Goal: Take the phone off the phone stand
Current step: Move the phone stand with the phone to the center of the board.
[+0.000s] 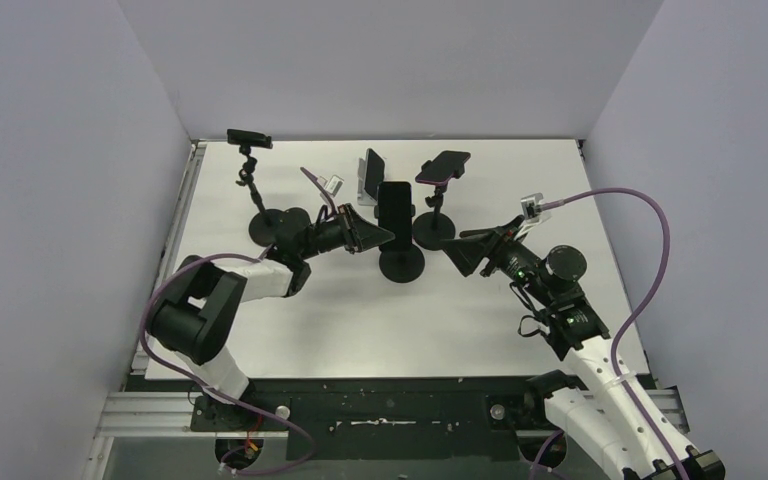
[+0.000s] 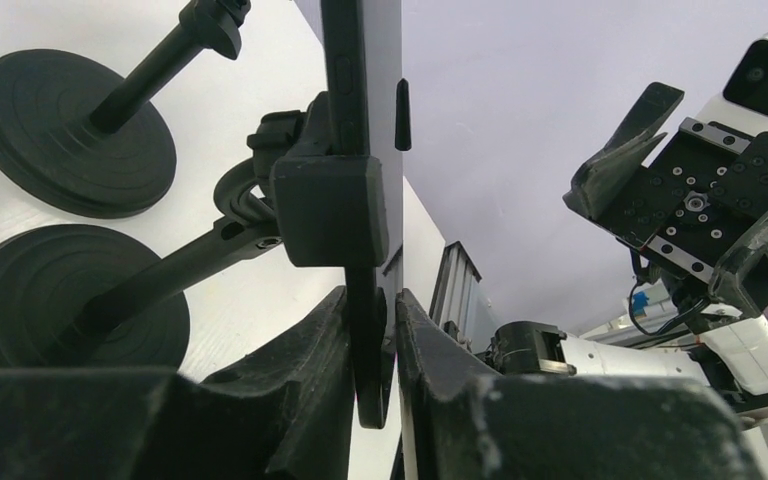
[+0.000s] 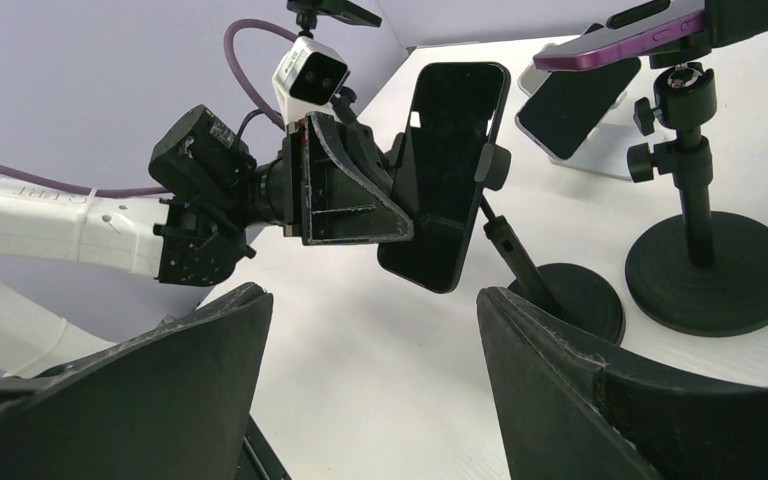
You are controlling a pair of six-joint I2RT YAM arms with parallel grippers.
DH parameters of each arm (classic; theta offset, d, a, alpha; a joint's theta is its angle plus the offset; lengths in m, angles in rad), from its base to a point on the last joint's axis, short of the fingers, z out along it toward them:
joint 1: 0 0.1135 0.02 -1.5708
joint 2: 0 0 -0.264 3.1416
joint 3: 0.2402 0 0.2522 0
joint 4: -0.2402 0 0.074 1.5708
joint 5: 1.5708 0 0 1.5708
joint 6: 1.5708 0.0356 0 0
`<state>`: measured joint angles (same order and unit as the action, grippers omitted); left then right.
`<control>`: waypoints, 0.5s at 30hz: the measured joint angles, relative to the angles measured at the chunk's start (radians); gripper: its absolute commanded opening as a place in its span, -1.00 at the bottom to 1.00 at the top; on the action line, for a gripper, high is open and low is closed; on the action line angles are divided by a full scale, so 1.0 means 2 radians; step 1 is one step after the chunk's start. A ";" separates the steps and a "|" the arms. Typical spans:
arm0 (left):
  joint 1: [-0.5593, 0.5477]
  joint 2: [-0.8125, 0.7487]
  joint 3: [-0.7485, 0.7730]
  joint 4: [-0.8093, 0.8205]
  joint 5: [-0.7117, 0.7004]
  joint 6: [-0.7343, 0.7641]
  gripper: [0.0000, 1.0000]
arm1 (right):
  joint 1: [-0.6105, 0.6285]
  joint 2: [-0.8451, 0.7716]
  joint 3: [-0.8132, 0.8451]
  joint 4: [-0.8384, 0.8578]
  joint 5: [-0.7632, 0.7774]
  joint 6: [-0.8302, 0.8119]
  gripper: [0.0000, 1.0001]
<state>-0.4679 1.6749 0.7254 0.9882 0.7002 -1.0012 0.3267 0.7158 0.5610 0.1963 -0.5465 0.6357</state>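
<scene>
The black phone (image 1: pixel 395 205) stands upright in the clamp of the centre phone stand (image 1: pixel 401 264). My left gripper (image 1: pixel 385 238) reaches in from the left and is shut on the phone's lower end. In the left wrist view the phone (image 2: pixel 360 60) shows edge-on, running down through the stand's clamp (image 2: pixel 325 210) into my left gripper (image 2: pixel 372 292). My right gripper (image 1: pixel 455 250) hovers open just right of the stand. The right wrist view shows the phone (image 3: pixel 450 170) beyond my open right gripper (image 3: pixel 370 292), apart from it.
A tall stand (image 1: pixel 270 225) with a dark phone (image 1: pixel 249 137) is at the back left. A purple phone (image 1: pixel 444 166) sits on another stand (image 1: pixel 433 232) right of centre, and a white stand (image 1: pixel 373 175) holds a phone behind. The round black part at right belongs to my right arm.
</scene>
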 measured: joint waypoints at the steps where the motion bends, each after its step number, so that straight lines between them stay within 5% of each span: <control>1: 0.000 0.003 0.000 0.004 0.000 -0.002 -0.71 | 0.000 0.000 0.000 0.000 0.000 0.000 0.52; 8: -0.001 0.007 -0.001 0.020 0.004 -0.016 -1.00 | 0.000 0.000 0.000 -0.003 0.000 0.000 0.49; 15: -0.001 0.006 -0.017 0.044 0.004 -0.030 -1.00 | 0.000 -0.010 0.003 -0.024 0.000 -0.017 0.45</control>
<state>-0.4706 1.6867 0.6922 1.0767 0.7074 -1.0615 0.3267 0.6952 0.5674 0.1490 -0.5457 0.6010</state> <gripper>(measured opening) 0.095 0.731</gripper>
